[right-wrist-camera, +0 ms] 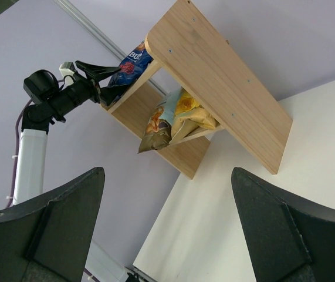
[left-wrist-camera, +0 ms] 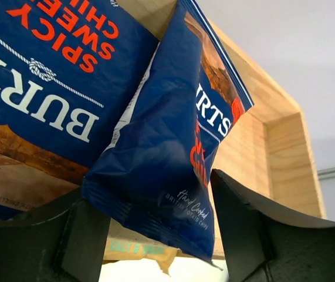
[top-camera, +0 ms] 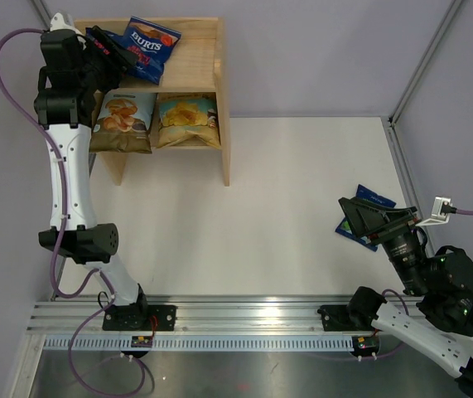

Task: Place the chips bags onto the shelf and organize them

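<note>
A: Light?
B: Bright, even and diffuse. White surface [top-camera: 302,215] has no glare. Shelf [top-camera: 203,50] lower tier is slightly shaded.
A: Focus?
B: Top view crisp. Left wrist: bag [left-wrist-camera: 161,117] print sharp, left pincer [left-wrist-camera: 155,197] black and underexposed. Right wrist: right pincer [right-wrist-camera: 167,173] soft, shelf sharp.

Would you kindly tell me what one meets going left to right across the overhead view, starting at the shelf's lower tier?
Cassava bag → yellow bag → shelf's right panel → table → right gripper. The dark-blue bag overlaps that gripper, so it is left out.
</note>
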Robot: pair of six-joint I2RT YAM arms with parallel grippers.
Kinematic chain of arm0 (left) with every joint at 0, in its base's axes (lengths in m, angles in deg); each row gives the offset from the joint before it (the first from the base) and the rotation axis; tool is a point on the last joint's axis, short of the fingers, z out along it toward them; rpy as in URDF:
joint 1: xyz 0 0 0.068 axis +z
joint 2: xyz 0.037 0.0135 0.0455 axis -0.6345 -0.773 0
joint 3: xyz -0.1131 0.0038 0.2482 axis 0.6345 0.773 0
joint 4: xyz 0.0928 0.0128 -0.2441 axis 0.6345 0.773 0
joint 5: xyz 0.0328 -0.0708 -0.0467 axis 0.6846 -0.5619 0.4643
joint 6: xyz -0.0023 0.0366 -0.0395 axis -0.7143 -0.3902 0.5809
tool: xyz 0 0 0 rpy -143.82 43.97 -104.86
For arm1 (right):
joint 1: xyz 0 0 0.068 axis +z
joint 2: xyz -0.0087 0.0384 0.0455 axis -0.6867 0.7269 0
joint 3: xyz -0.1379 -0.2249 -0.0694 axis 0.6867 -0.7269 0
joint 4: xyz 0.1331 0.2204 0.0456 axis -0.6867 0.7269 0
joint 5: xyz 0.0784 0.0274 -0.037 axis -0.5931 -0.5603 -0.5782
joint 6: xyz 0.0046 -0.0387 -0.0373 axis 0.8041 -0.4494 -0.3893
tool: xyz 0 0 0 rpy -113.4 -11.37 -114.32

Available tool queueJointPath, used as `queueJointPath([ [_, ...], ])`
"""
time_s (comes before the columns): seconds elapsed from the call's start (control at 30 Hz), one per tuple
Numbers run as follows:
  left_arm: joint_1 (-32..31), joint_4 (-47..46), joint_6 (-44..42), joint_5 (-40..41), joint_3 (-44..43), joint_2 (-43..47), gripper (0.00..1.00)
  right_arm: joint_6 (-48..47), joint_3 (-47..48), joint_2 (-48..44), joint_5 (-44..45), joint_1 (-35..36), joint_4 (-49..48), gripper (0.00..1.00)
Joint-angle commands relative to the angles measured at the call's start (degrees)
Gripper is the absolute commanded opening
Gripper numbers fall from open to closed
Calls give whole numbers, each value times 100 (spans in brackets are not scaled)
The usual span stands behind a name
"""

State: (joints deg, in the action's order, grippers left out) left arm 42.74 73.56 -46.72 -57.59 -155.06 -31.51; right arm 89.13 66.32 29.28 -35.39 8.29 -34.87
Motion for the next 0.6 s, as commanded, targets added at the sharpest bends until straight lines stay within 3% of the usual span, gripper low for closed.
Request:
queueJointPath([
  [0.0, -54, 28, -568, 207, -356, 114, 70, -115, 77, 11, 228, 28, -47, 97],
  [0.33, -168, 169, -1122, 682, -603, 237, 76, -97, -11, 20, 219, 28, -83, 97],
  [0.43, -230, 178, -1254, 831, -603, 299, 70, -106, 7, 28, 210, 28, -65, 97],
  [0.57, -274, 142, -1342, 840, -603, 352, 52, -106, 15, -16, 228, 28, -21, 98],
])
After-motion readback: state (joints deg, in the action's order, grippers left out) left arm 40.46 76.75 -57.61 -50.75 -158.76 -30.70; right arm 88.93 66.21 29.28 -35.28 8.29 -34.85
